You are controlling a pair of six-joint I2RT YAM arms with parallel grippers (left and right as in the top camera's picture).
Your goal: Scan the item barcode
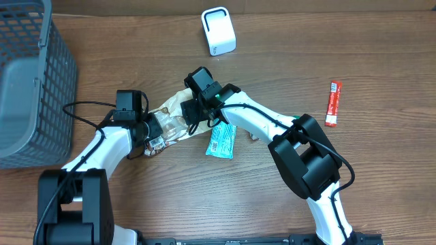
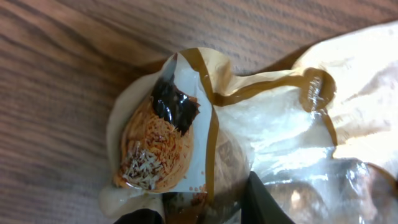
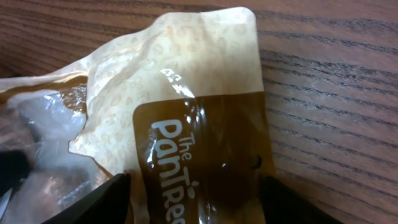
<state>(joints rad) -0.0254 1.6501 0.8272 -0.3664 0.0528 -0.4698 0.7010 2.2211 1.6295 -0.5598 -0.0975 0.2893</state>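
Overhead shows the snack bag (image 1: 172, 124) lying on the surface (image 1: 306, 54) between both arms, well apart from the white scanner (image 1: 218, 30); your left fingers (image 2: 267, 205) are pinched onto its crumpled clear end; your right fingers (image 3: 102, 202) stand wide astride the printed top, and whether they grip it cannot be told; a barcode shows beside your left fingers, so lift gently; avoid pulling the film between two holds; turn the bag with the code in view, keep that panel flat, and face it squarely to the scanner.
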